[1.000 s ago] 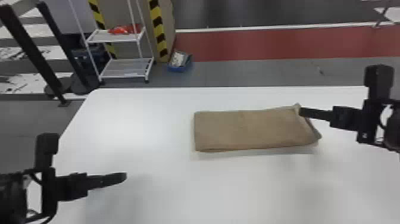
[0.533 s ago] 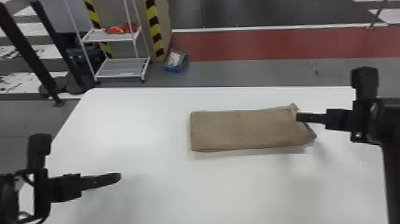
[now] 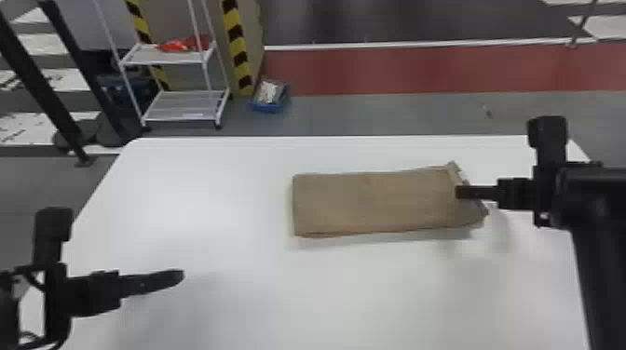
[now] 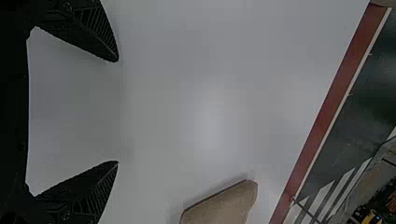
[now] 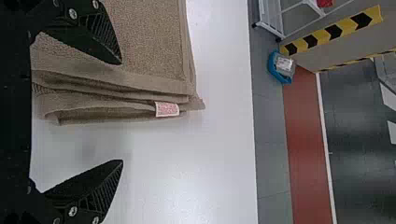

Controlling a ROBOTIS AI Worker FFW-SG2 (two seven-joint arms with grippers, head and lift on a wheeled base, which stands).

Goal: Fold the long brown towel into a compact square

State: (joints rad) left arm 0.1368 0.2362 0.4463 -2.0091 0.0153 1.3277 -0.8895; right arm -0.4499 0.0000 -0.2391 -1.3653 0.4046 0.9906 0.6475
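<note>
The towel (image 3: 372, 202) lies folded in a long, flat strip on the white surface (image 3: 195, 186), right of the middle in the head view and nearer the far edge than the near one. Its long sides run left to right. The left end is fairly straight and square; the right end slants, its near corner reaching farther right than its far corner, which comes to a small peak.

The right gripper (image 3: 461, 192) comes in from the right and is at the towel's right end, its tips overlapping the cloth in the head view. In the right wrist view the gripper (image 5: 122, 112) is open, the fingers wide apart with no cloth pinched between them. One finger overlaps the towel, while the other is over bare surface. Whether either touches the cloth I cannot tell. Several loose layers show along that end, and a small white label (image 5: 167, 109) with reddish print sticks out near a corner.

The left gripper (image 3: 179, 274) is over the near left part of the surface, well apart from the towel. It is open too, and empty.

Past the surface's far edge, toward the left, stand a white rack (image 3: 181, 109) with a red item (image 3: 186, 44) on its upper shelf and, just beside it, a blue bin (image 3: 270, 107) on the floor.
</note>
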